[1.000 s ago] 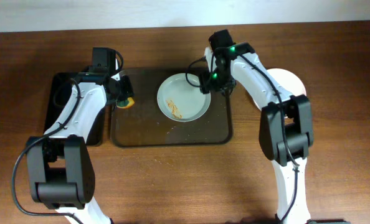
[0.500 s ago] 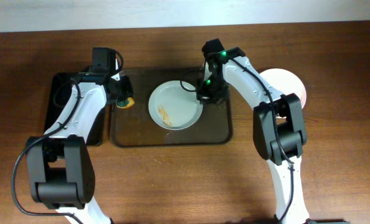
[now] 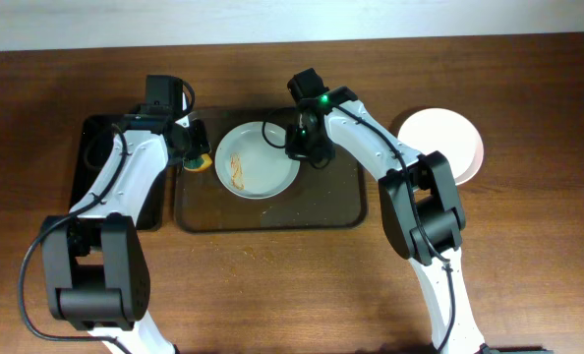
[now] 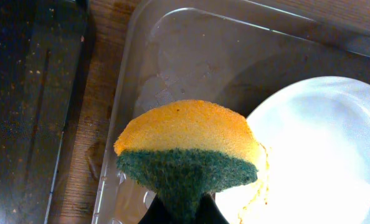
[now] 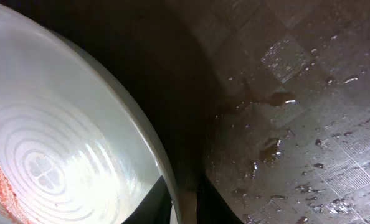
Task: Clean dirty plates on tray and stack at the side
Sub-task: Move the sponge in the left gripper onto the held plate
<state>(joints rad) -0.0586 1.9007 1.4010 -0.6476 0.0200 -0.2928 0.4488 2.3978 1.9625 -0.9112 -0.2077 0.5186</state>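
Observation:
A white plate [image 3: 258, 160] with an orange smear lies on the left half of the brown tray [image 3: 333, 205]. My right gripper [image 3: 298, 149] is closing on the plate's right rim; in the right wrist view the rim [image 5: 163, 163] runs between the two dark fingers of the right gripper [image 5: 184, 202]. My left gripper [image 3: 196, 149] is shut on a yellow and green sponge [image 3: 202, 161] at the tray's left edge, just left of the plate. In the left wrist view the sponge [image 4: 188, 140] hangs over the tray beside the plate [image 4: 322, 155]. A clean white plate [image 3: 441, 143] sits on the table right of the tray.
A black bin [image 3: 95, 157] lies left of the tray, under my left arm. The tray's floor [image 5: 297, 112] is wet with droplets. Wooden table surrounds everything.
My right gripper slid the plate leftward across the tray, close to the sponge, and is now closing on the plate's rim. The left arm has not moved.

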